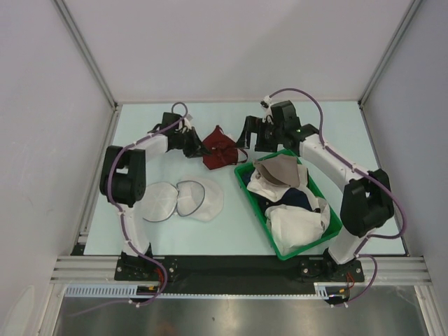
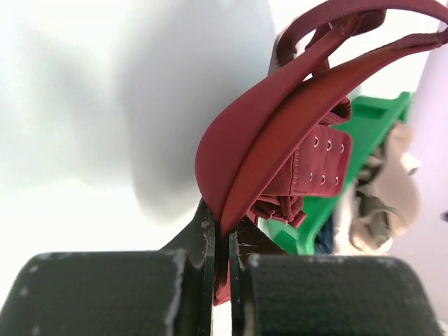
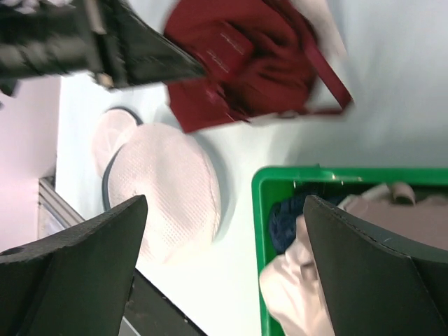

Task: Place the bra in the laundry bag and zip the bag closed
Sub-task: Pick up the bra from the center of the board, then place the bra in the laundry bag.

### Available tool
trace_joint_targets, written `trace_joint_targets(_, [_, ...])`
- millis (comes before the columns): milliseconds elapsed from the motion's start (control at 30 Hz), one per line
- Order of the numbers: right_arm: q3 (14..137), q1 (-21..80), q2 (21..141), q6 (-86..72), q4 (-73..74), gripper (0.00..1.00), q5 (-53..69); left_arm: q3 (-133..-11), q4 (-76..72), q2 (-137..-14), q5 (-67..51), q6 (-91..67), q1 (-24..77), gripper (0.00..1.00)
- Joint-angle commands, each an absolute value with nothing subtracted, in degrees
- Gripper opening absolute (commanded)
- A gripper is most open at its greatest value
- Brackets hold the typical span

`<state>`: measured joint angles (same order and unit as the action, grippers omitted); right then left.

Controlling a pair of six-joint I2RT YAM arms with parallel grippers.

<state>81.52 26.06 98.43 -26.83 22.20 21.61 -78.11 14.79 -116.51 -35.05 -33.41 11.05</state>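
The maroon bra [image 1: 218,148] hangs folded at the table's far middle, held by my left gripper [image 1: 198,144], which is shut on its edge. In the left wrist view the bra [image 2: 266,140] rises from the closed jaws [image 2: 222,241], its hook strip showing. The white mesh laundry bag [image 1: 183,199] lies open on the table, its two round halves side by side, in front of the bra. My right gripper [image 1: 250,135] is open and empty, above the far corner of the green basket. The right wrist view shows the bra [image 3: 238,63] and the bag [image 3: 164,189] below the spread fingers [image 3: 84,266].
A green plastic basket [image 1: 246,183] at right holds beige, navy and white garments [image 1: 297,217]. It also shows in the right wrist view [image 3: 260,231] and the left wrist view [image 2: 329,210]. White walls and metal posts enclose the table.
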Motion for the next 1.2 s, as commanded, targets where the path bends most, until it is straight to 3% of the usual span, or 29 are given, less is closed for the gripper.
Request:
trace_joint_targets(0, [79.28, 28.29, 92.38, -24.35, 24.16, 1.0, 16.62, -76.12, 12.65, -105.39, -39.46, -35.77, 7.21, 0.0])
trace_joint_targets(367, [79.8, 34.44, 84.73, -20.75, 29.0, 0.96, 13.27, -61.71, 20.21, -78.07, -41.49, -39.28, 1.06, 0.0])
trace_joint_targets(767, [74.88, 48.51, 87.09, -27.06, 23.39, 0.78, 13.88, -47.29, 32.95, -47.14, -32.35, -43.24, -6.14, 0.0])
trace_joint_targets(1167, [73.04, 52.21, 95.35, -37.0, 12.05, 0.57, 13.89, -46.67, 50.18, -37.53, -21.53, -35.33, -13.27, 0.0])
